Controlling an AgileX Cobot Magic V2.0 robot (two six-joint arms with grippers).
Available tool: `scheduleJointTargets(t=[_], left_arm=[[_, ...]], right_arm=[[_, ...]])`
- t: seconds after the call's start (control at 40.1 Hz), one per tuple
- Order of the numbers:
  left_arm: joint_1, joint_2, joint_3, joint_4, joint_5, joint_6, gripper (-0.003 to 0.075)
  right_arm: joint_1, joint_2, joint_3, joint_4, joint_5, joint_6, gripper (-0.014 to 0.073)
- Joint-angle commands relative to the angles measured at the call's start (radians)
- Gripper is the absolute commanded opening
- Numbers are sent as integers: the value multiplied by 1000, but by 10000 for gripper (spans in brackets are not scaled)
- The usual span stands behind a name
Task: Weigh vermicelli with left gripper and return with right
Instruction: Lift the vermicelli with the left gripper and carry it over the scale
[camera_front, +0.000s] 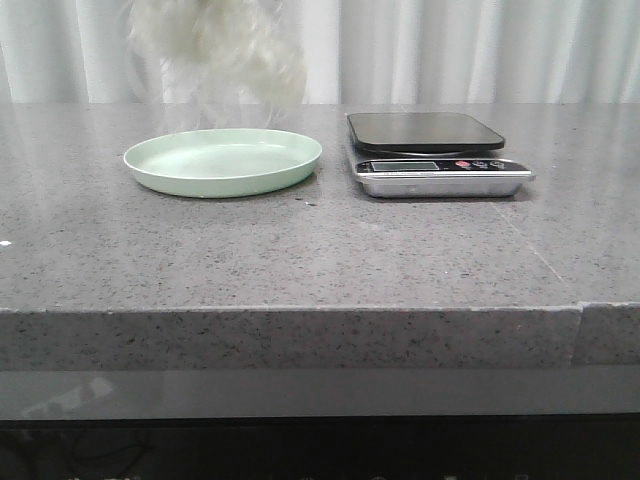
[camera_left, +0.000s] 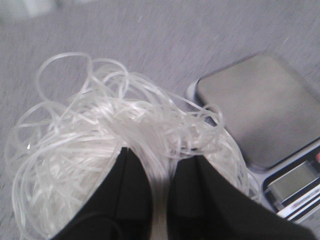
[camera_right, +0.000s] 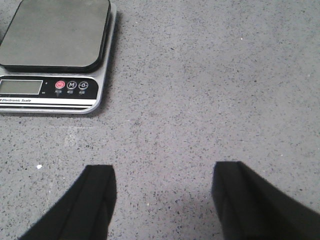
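The vermicelli (camera_front: 215, 45) hangs in the air as a blurred white tangle above the far side of the pale green plate (camera_front: 222, 160). In the left wrist view my left gripper (camera_left: 162, 160) is shut on the vermicelli (camera_left: 100, 145), whose strands spill around the black fingers. The scale (camera_left: 265, 110) lies just beside the bundle. The scale (camera_front: 435, 150) stands to the right of the plate with nothing on its dark platform. My right gripper (camera_right: 165, 175) is open and empty above bare table, on the near right side of the scale (camera_right: 55, 50). Neither gripper shows in the front view.
The grey speckled table (camera_front: 300, 250) ends in a front edge near the camera. A white curtain (camera_front: 480, 50) hangs behind the table. The scale's display (camera_right: 20, 86) and buttons (camera_right: 71, 85) face the near side.
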Motion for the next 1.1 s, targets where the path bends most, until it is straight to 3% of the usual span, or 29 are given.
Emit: scheduleJointTargets(t=[0.0, 0.449, 0.748, 0.798, 0.948, 1.072], left_arm=[[-41, -30, -108, -14, -100, -3, 156], [-181, 284, -498, -14, -90, -3, 156], [-192, 446, -546, -23, -123, -3, 167], [-192, 459, -546, -31, -116, -3, 202], [-199, 468, -546, -43, -125, -3, 414], [-197, 457, -546, -40, -99, -3, 470]], right_arm=[[-5, 0, -35, -11, -55, -11, 535], [-5, 0, -35, -11, -55, -11, 533], [-5, 0, -35, -11, -55, -11, 533], [-5, 0, -35, -11, -55, -11, 533], [-5, 0, -35, -11, -56, -11, 533], [-5, 0, -35, -11, -55, -11, 533]])
